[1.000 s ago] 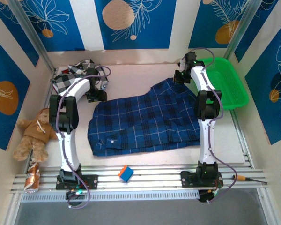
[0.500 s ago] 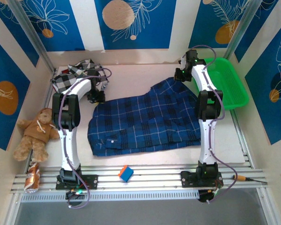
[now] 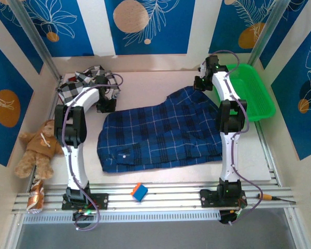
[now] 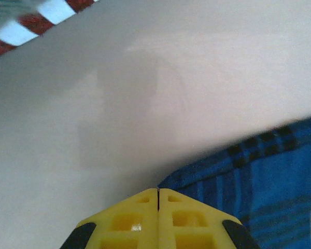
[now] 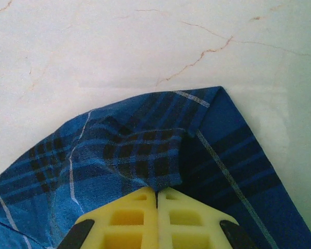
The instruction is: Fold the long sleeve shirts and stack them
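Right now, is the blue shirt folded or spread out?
Mostly spread out: the blue plaid shirt lies wide and flat on the table.

Bare tabletop (image 3: 145,85) lies open between the checked shirt (image 3: 72,88) far left and the green basket (image 3: 254,98) far right.

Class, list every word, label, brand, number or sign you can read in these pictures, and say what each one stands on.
Readable text: none.
Orange and white container at the near left corner: it carries print, too small and blurred to read.
Black-and-white checked shirt at the far left: no lettering can be made out on it.
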`<action>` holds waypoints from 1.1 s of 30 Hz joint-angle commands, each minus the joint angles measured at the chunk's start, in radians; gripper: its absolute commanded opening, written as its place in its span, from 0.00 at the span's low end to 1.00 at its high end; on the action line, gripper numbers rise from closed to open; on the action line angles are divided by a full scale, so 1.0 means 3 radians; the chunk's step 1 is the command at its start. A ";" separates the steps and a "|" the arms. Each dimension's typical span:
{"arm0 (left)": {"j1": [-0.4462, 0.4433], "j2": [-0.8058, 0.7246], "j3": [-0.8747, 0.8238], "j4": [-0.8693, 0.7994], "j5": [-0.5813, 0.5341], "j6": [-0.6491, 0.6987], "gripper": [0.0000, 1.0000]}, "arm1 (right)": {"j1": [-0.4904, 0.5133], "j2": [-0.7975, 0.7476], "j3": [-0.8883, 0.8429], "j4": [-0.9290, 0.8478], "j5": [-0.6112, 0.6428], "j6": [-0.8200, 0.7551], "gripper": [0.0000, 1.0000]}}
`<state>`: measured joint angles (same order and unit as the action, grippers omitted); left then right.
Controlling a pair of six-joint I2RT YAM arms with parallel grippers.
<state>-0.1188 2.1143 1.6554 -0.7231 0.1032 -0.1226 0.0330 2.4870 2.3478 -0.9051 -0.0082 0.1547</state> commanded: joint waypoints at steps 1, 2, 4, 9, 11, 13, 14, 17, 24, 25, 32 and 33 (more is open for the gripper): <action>0.0013 -0.0366 -0.0209 0.0211 0.0083 0.0066 0.00 | 0.0033 -0.0323 -0.0084 0.0002 0.0042 0.0037 0.00; 0.0013 -0.0416 -0.0259 0.0237 0.0082 0.0080 0.00 | 0.0038 -0.0357 -0.0111 0.0018 0.0041 0.0037 0.00; 0.0013 -0.0521 -0.0384 0.0294 0.0075 0.0096 0.00 | 0.0043 -0.0421 -0.0170 0.0026 0.0045 0.0032 0.00; 0.0012 -0.0867 -0.0736 0.0429 -0.0011 0.0135 0.00 | 0.0069 -0.0657 -0.0474 0.0083 0.0097 0.0016 0.00; -0.0005 -0.0989 -0.0859 0.0445 0.0001 0.0155 0.00 | 0.0074 -0.0777 -0.0641 0.0107 0.0124 0.0028 0.00; -0.0025 -0.1130 -0.1013 0.0489 -0.0021 0.0176 0.00 | 0.0072 -0.0911 -0.0839 0.0117 0.0131 0.0056 0.00; -0.0030 -0.1205 -0.1098 0.0516 -0.0012 0.0179 0.00 | 0.0074 -0.0999 -0.0967 0.0147 0.0122 0.0077 0.00; -0.0073 -0.1408 -0.1301 0.0529 -0.0104 0.0220 0.00 | 0.0088 -0.1280 -0.1379 0.0229 0.0185 0.0072 0.00; -0.0162 -0.1818 -0.1667 0.0533 -0.0233 0.0313 0.00 | 0.0030 -0.1824 -0.2143 0.0283 0.0276 0.0152 0.00; -0.0185 -0.1859 -0.1695 0.0503 -0.0267 0.0340 0.00 | 0.0015 -0.1889 -0.2242 0.0282 0.0282 0.0183 0.00; -0.0408 -0.2120 -0.1875 0.0228 -0.0619 0.0399 0.00 | -0.0037 -0.2225 -0.2734 0.0211 0.0471 0.0387 0.00; -0.0433 -0.2144 -0.1902 0.0186 -0.0685 0.0399 0.00 | -0.0049 -0.2265 -0.2794 0.0195 0.0482 0.0425 0.00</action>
<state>-0.2253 1.5105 1.1149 -0.5938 -0.0116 -0.0265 0.0296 1.8618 1.5589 -0.8238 0.0986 0.2317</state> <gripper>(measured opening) 0.058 0.062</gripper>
